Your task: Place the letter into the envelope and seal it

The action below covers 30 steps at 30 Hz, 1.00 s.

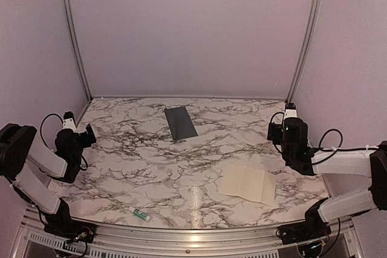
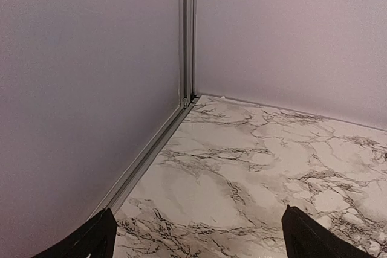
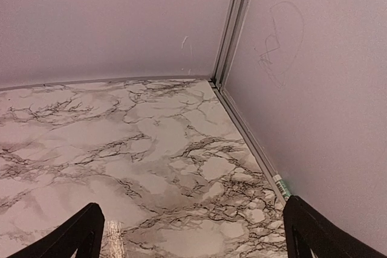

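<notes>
Marble-patterned white and grey tabletop (image 1: 151, 167) fills the floor of a booth with pale lavender walls (image 1: 193, 28). Taking the overhead view as a dial centred on the tabletop, the flat dark grey rectangular paper envelope (image 1: 180, 122) lies at about 12 o'clock, toward the far wall, its long side running roughly from 11 to 5. The thin cream-white, roughly square paper letter (image 1: 248, 183) lies flat at about 4 o'clock, faint creases across it, well apart from the envelope. A small white-and-green tube (image 1: 139, 213) rests at about 7 o'clock, near the front edge.

The black left arm (image 1: 66, 146) sits folded at 9 o'clock by the left wall, and the black right arm (image 1: 296, 140) sits at 3 o'clock by the right wall, just beyond the letter's far corner. Both pairs of jaws stand wide and hold nothing. In each wrist view the two dark fingertips (image 2: 97, 237) (image 3: 81, 231) sit far apart at the bottom corners, framing bare marble and a wall corner with an aluminium post (image 2: 188, 34).
</notes>
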Each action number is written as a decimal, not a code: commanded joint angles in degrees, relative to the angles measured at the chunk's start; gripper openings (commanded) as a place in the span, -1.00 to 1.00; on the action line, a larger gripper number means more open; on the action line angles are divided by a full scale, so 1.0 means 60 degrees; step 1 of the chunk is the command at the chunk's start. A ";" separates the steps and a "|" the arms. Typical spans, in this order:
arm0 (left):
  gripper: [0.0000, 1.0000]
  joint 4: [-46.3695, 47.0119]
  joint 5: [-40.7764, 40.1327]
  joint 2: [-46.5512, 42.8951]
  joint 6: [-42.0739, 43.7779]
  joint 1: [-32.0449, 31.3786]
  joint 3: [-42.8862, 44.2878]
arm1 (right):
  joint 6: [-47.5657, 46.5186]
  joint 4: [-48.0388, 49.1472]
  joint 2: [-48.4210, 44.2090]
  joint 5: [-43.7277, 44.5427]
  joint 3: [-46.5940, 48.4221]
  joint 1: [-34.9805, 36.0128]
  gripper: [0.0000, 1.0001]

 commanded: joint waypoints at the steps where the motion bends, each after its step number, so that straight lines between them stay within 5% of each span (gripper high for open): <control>1: 0.98 0.0190 0.0099 0.0047 0.0116 0.0009 0.0083 | 0.0288 0.0475 0.0422 0.0618 0.0157 -0.0142 0.97; 22: 0.98 -0.0505 -0.0180 -0.0376 0.0157 -0.0078 0.0313 | 0.0654 0.0918 0.0416 -0.0526 0.0001 -0.0420 0.97; 30: 0.98 -0.2249 -0.0918 -0.1818 0.0242 -0.0358 0.0692 | 0.1334 -0.2105 0.0441 -0.2476 0.1780 -0.0347 0.97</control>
